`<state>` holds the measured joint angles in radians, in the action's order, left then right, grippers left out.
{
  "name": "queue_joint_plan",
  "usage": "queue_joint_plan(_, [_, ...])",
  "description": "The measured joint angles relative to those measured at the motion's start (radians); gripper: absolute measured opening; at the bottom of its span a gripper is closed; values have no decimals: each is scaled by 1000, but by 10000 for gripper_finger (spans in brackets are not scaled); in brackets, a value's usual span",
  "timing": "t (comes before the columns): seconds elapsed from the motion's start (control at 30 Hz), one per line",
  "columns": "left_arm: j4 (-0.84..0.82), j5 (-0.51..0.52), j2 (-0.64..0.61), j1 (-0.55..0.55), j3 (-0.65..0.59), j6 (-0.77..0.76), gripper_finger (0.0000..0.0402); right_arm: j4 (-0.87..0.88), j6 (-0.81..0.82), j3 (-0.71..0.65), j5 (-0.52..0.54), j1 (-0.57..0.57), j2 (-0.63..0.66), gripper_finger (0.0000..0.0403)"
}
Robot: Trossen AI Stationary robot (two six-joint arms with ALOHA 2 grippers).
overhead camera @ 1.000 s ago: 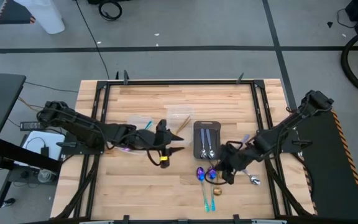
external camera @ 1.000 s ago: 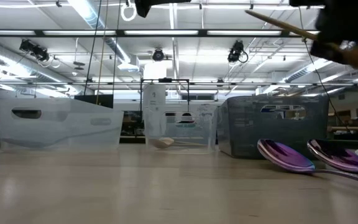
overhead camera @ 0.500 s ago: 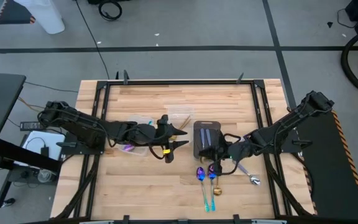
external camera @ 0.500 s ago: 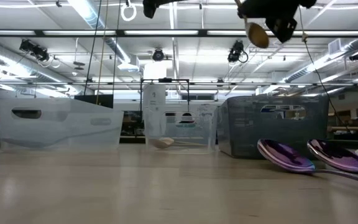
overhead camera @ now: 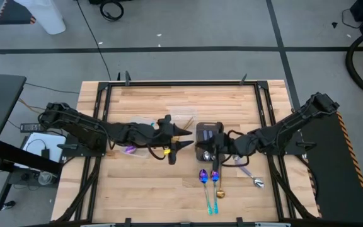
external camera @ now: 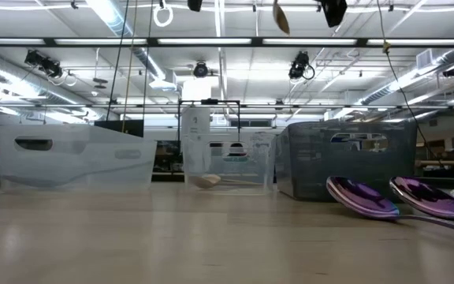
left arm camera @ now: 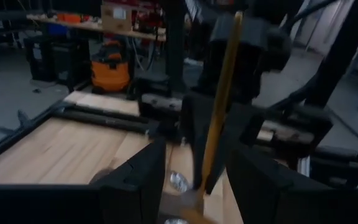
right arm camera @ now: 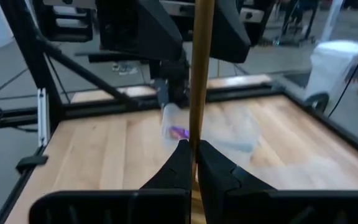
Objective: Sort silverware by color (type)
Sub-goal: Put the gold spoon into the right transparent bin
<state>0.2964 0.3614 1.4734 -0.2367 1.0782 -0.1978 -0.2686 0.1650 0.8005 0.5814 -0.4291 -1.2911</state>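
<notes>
Your right hand (overhead camera: 212, 153) is pinching a gold spoon (right arm camera: 200, 74) between its two fingers (right arm camera: 180, 163), which are pressed tight against the handle. In the right wrist view the handle stands straight up out of the grip. The hand hangs in the air over the near edge of the dark grey tray (overhead camera: 209, 130), close to the middle of the bench (overhead camera: 232, 101). In the low view the spoon's bowl shows high above the bench top.

Your left hand (overhead camera: 180, 140) faces the right one from just beside it, with its fingers (left arm camera: 135, 180) partly open and nothing between them. Its wrist view looks straight at the gold handle and the right hand gripping it.

Moving outward, two silver spoons (overhead camera: 209, 142) lie in the grey tray. Just in front of the right hand, two purple spoons (overhead camera: 204, 178) with teal handles lie side by side on the wood, handles pointing to the bench's front edge. A gold spoon bowl (overhead camera: 220, 194) sits beside those handles, and a lone silver spoon (overhead camera: 257, 182) lies a little further to the right.

Under your left arm stand clear plastic tubs (overhead camera: 145, 126); one holds a purple spoon (overhead camera: 130, 149).
</notes>
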Motion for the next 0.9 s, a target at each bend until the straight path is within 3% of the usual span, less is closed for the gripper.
queue_joint_plan(0.6, [256, 0, 95, 0, 1, 182, 166, -97, -72, 0, -25, 46, 0, 17])
queue_joint_plan(0.9, [219, 11, 95, 6, 1, 203, 79, -105, -79, 0, -25, 46, 0, 21])
